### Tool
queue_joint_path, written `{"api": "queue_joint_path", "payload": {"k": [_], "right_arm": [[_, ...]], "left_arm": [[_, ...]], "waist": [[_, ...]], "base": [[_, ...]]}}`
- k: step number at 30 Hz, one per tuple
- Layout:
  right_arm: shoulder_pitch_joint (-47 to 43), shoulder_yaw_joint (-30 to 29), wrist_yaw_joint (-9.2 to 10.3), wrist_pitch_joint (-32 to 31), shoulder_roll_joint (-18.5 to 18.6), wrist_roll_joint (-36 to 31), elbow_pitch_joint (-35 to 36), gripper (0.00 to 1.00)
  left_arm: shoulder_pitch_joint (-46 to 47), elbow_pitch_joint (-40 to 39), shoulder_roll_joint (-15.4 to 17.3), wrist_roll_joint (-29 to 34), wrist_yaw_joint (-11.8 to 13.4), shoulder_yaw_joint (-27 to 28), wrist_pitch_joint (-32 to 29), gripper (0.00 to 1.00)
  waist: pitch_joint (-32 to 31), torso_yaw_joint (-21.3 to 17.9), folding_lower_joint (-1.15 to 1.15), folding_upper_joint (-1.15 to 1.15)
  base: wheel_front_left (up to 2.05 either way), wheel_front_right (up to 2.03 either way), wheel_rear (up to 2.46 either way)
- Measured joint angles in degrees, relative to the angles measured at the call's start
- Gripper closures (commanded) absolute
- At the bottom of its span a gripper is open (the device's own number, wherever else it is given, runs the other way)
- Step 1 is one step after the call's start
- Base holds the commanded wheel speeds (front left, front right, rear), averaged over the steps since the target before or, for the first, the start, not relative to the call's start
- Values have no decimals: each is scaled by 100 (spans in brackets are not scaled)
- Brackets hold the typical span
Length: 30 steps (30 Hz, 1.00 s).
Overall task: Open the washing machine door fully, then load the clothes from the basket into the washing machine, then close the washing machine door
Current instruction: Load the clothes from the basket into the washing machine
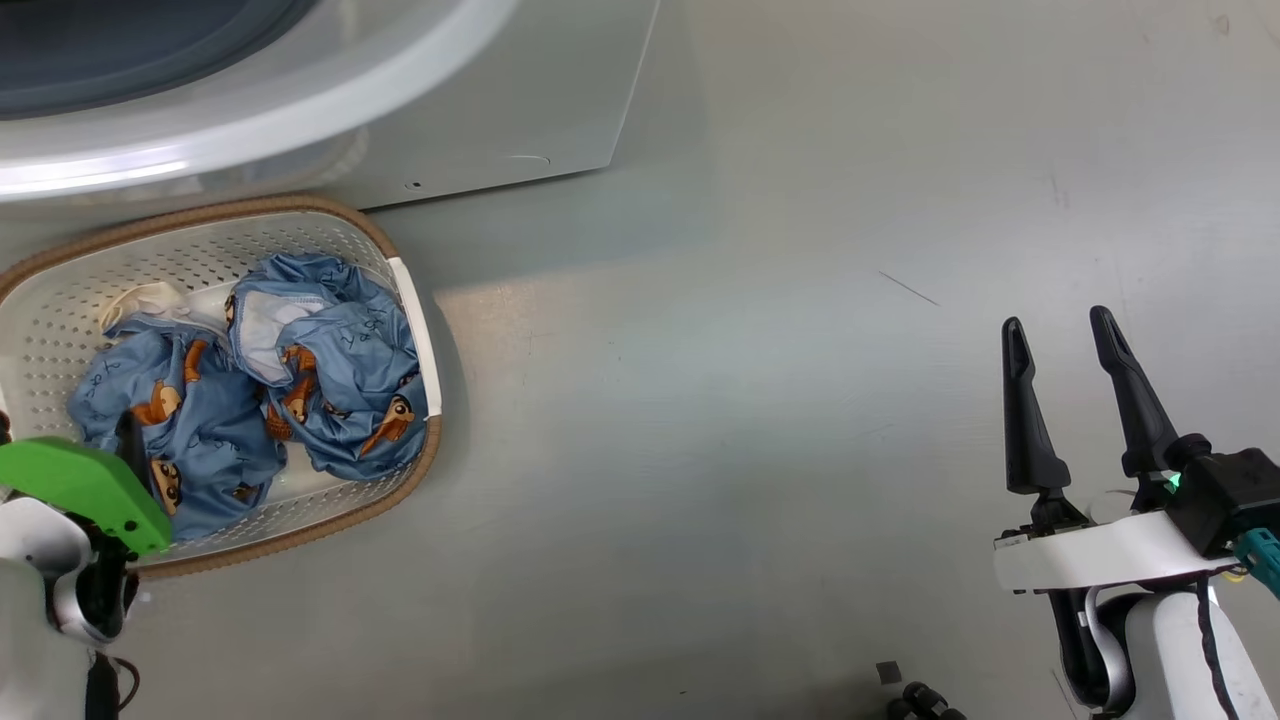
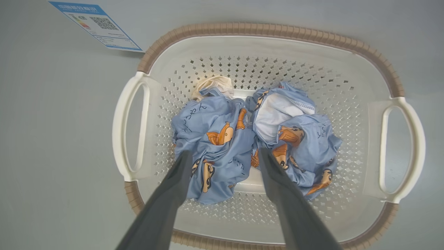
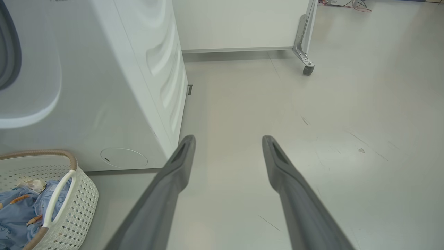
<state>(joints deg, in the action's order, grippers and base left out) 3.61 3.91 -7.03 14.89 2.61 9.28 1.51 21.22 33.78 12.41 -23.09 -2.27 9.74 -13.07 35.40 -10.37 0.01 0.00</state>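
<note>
The dark left fingers [image 2: 170,194] are standing wide apart, holding nothing, over the crumpled blue animal-print clothes [image 2: 211,121] lying in the cream perforated plastic basket [image 2: 270,29] before the big white washing machine [image 3: 114,86]. The right fingers [image 3: 295,194] are gaping empty over the floor [image 3: 347,139].

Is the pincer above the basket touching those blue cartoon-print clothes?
Cannot tell. In the left wrist view, fingertips of the open left pincer overlap the crumpled blue cartoon-print clothes in the cream perforated basket, showing neither gap nor contact.
</note>
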Motion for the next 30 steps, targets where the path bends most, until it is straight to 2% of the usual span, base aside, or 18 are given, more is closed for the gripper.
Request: {"api": "queue_joint_path", "payload": {"k": [16, 30], "right_arm": [[7, -66, 0, 0, -8, -133, 183, 0], [124, -23, 0, 0, -18, -134, 289, 0]], "left_arm": [[954, 687, 53, -335, 79, 163, -382, 0], [1645, 1076, 300, -486, 85, 352, -738, 0]], "waist": [[570, 34, 0, 0], [1182, 32, 0, 0]], "base": [[0, 0, 0], [0, 0, 0]]}}
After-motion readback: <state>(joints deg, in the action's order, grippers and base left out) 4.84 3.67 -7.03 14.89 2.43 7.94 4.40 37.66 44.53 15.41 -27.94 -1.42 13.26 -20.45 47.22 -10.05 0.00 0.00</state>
